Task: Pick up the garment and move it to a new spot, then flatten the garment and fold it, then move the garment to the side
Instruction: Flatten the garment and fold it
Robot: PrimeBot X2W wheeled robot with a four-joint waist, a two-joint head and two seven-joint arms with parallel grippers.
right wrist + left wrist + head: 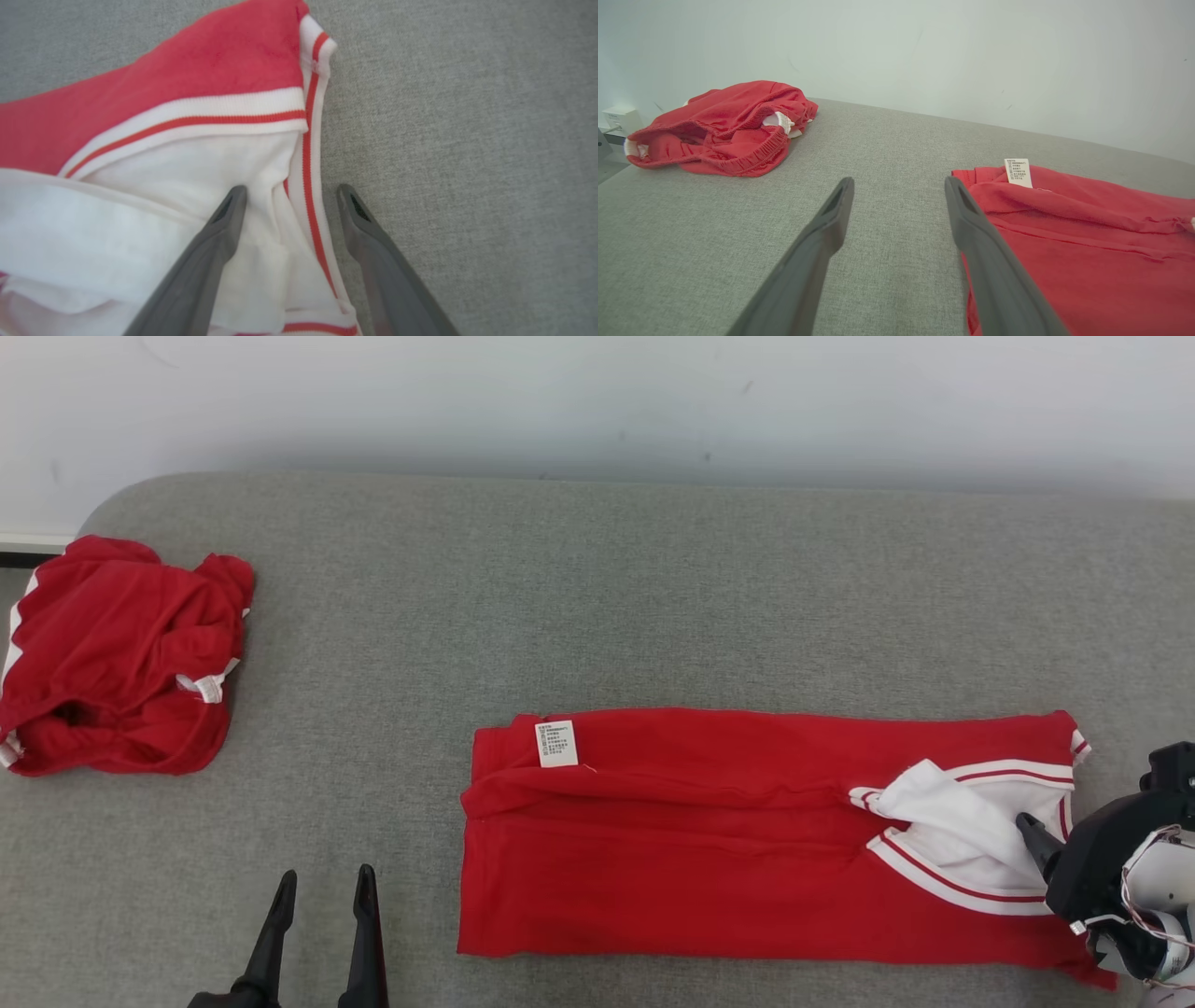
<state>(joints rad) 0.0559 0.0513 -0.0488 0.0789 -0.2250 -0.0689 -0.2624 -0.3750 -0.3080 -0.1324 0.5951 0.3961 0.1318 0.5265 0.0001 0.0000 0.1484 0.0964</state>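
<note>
Garment (728, 831): red knit with white striped trim, lying as a long band parallel to the near edge of the counter (597, 597), running from about the middle toward the right side. It appears already doubled lengthwise. A care label (556, 744) shows at its far left corner, and a white panel (952, 821) is turned out at the right end.

Handling, as judged: light, soft and limp, with no stiffness to hold a shape. It will sag and drag if lifted from one point, and the layers may slide on each other. The striped trim (308, 163) looks thicker and firmer than the body cloth. That makes it the better place to take hold, ideally with a second hold at the left end so the fold stays square.

Right pincer (292, 191): jaws fully apart, gripping nothing. In the right wrist view it straddles the striped trim at the garment's right end. One finger (219, 233) is over the white panel and the other is over bare counter just beside the edge. Whether the tips touch the cloth cannot be told.

Left pincer (327, 875): jaws fully apart and empty, over bare counter at the near edge, just left of the garment's left end.

Also present: a second red garment (117, 658), crumpled, at the counter's left edge, well apart.
</note>
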